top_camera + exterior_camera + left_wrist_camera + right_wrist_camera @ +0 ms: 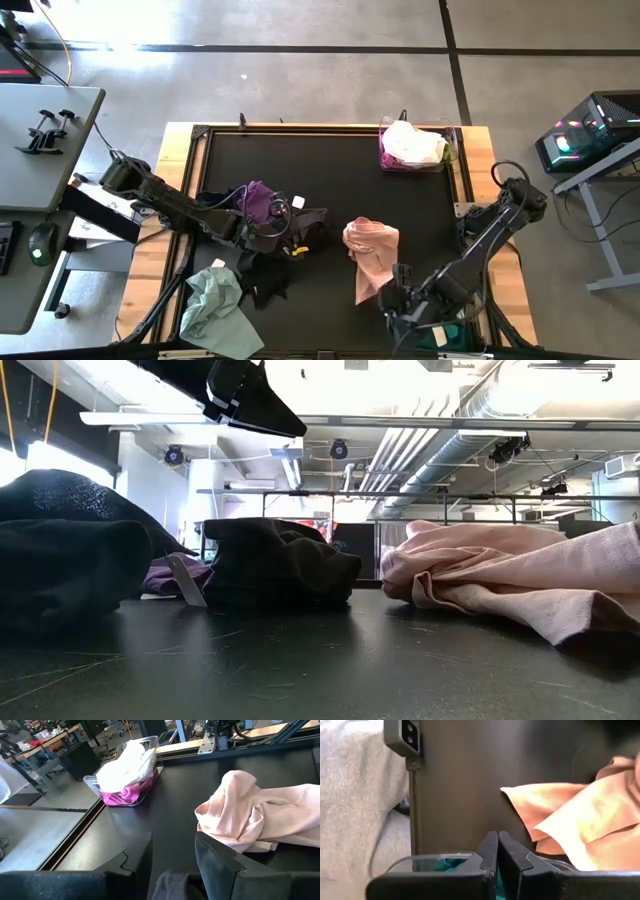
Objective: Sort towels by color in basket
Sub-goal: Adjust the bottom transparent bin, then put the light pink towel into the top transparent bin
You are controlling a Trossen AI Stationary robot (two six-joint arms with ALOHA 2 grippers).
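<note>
My left gripper [303, 226] [172, 857] stands over the table's middle left, open and empty above a black towel [170, 887]. A purple towel [258, 200] and further black towels [265, 282] [280, 565] lie around it. A pale mint towel [215, 310] lies at the near left edge. A pink towel [372, 250] [260, 815] lies crumpled in the middle. The far-right clear basket [92, 782] holds a white towel [410, 143] over a magenta one [125, 795]. My right gripper [392, 300] [497, 847] is shut and empty, above a near-right clear basket [420, 857] holding a teal towel [447, 866]. My left gripper holds nothing between its two fingers, which slant a little downward toward the table's right.
Bare black tabletop lies between the pink towel and the far-right basket. A raised black frame [180, 190] borders the tabletop. A white label [188, 582] sticks out by the black towel in the low view.
</note>
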